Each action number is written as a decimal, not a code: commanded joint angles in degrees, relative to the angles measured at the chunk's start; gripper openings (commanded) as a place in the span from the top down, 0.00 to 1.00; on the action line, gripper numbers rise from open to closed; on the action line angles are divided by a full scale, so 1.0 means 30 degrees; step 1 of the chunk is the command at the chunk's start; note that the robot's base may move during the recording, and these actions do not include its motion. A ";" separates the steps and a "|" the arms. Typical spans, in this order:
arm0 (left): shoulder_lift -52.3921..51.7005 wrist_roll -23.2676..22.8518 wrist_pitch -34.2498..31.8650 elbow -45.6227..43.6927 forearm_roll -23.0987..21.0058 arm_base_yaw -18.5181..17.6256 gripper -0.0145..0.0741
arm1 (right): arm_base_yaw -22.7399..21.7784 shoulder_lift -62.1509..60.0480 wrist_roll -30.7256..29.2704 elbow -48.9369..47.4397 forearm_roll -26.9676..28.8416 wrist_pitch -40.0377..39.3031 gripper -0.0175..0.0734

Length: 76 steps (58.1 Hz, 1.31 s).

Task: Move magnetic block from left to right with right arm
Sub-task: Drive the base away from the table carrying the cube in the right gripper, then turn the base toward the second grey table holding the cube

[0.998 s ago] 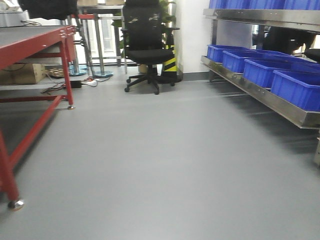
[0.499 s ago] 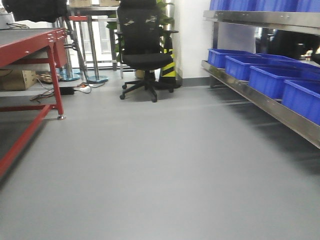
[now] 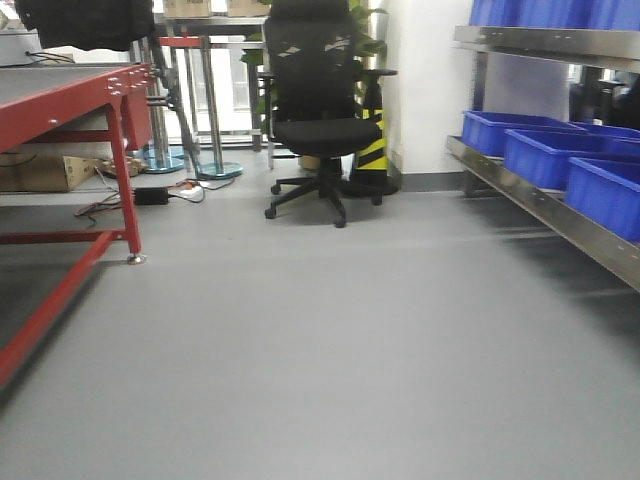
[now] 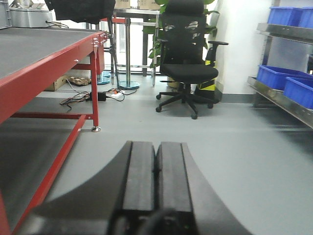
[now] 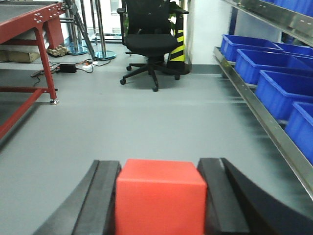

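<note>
Right wrist: end effector (image 5: pixel 159 169) around magnetic block (image 5: pixel 160 205)

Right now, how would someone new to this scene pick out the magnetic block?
In the right wrist view, drop from the grey floor to the right tool at the bottom edge. The magnetic block is clamped between its black fingers: a small red cube, unlike the long red table frame.

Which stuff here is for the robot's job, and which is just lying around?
For the job: red magnetic block, held in the right claw.

Just lying about: black office chair, blue bins, red table, cardboard box, left claw, shut and empty.
</note>
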 commanded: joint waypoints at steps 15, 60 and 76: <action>-0.0191 -0.0113 -0.1723 0.0173 -0.0089 -0.0005 0.98 | -0.0114 0.0318 -0.0155 -0.0491 -0.0421 -0.1650 0.59; -0.0191 -0.0113 -0.1723 0.0173 -0.0089 -0.0005 0.98 | -0.0114 0.0318 -0.0155 -0.0491 -0.0421 -0.1650 0.59; -0.0191 -0.0113 -0.1723 0.0173 -0.0089 -0.0005 0.98 | -0.0114 0.0318 -0.0155 -0.0491 -0.0421 -0.1667 0.59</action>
